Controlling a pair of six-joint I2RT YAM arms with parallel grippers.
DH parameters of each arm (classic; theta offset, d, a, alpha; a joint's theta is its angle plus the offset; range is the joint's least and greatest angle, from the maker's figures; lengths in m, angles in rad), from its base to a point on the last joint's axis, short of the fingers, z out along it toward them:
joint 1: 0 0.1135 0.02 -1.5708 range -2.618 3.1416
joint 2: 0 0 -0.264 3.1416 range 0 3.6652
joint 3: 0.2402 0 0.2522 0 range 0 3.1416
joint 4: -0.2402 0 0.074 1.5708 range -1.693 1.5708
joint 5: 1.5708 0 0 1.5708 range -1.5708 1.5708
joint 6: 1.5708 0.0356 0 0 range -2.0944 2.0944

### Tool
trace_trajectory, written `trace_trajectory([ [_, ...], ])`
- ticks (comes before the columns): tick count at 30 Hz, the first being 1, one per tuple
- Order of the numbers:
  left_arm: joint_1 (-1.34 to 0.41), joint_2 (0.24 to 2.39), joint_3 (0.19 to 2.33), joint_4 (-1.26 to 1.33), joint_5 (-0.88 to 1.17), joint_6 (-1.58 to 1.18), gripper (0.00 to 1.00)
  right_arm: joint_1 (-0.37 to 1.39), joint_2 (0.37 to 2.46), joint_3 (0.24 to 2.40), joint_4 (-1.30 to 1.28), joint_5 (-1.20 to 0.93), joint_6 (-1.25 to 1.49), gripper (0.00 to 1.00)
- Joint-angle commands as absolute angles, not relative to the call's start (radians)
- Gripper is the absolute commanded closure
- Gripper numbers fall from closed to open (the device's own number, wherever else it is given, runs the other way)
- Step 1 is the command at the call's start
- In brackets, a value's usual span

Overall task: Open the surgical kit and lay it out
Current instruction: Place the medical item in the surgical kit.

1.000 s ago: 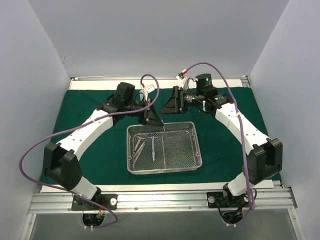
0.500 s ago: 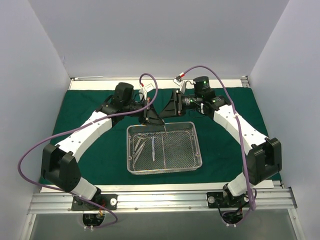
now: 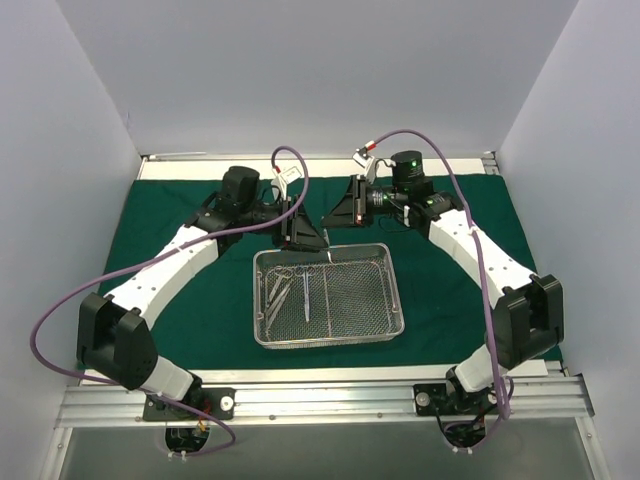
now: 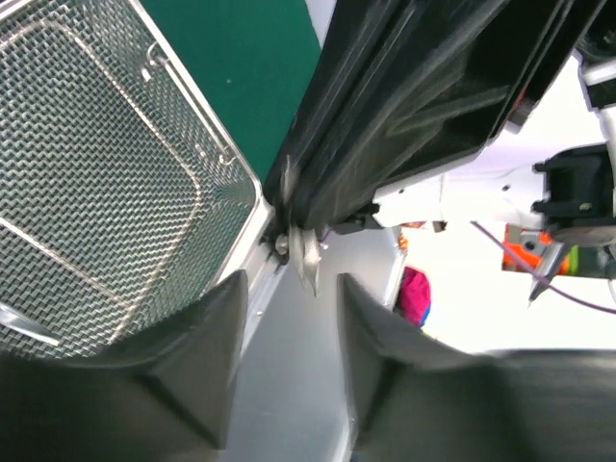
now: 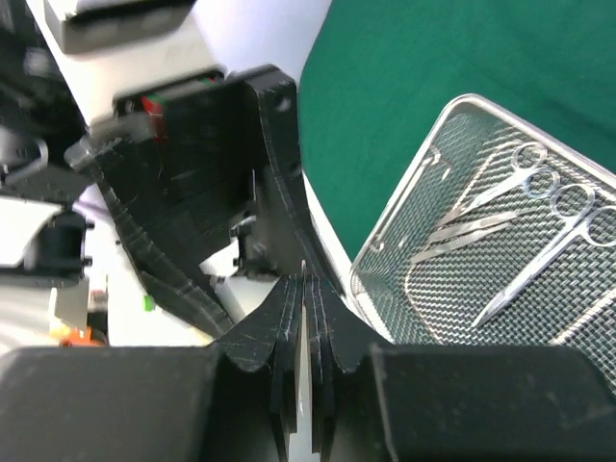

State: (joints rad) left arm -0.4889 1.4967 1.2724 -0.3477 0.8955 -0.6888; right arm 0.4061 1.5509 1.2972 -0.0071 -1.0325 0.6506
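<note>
The dark green cloth [image 3: 200, 290] lies spread flat with the silver mesh tray [image 3: 393, 290] on it. Scissors [image 5: 539, 207] and tweezers [image 5: 472, 231] lie in the tray's left half. Both grippers meet tip to tip above the middle of the tray's far edge. My right gripper [image 3: 335, 215] is shut on a thin steel instrument [image 4: 306, 262], seen as a pale sliver between its pads [image 5: 289, 298]. My left gripper [image 4: 289, 289] faces it, open, its fingers [image 4: 207, 332] apart on either side of the instrument's tip without touching it.
White walls close in the left, back and right sides. The arm bases and an aluminium rail [image 3: 320, 400] run along the near edge. Purple cables [image 3: 60, 300] loop beside both arms. Bare cloth shows left and right of the tray.
My left gripper has opened and let go of the steel instrument. My right gripper has closed onto it. Both arms stay almost in place above the tray's far edge.
</note>
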Motion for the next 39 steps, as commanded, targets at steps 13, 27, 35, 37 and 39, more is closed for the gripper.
trace_trajectory([
  [13, -0.511, 1.508, 1.275, -0.19, 0.908, -0.741, 0.3, 0.367, 1.543, 1.376, 0.014, -0.922, 0.736, 1.0],
  [27, -0.531, 1.58, 1.302, -0.137, 0.905, -0.765, 0.87, 0.374, 1.528, 1.382, 0.025, -0.89, 0.764, 1.0],
  [35, -0.503, 1.502, 1.264, -0.201, 0.976, -0.773, 0.98, 0.374, 1.526, 1.54, -0.288, -0.752, 0.512, 0.57],
  [37, -0.486, 1.461, 1.235, -0.225, 0.995, -0.784, 0.98, 0.374, 1.525, 1.616, -0.457, -0.642, 0.317, 0.44],
  [39, -0.469, 1.434, 1.22, -0.273, 1.034, -0.787, 0.98, 0.388, 1.497, 1.626, -0.518, -0.586, 0.174, 0.37],
])
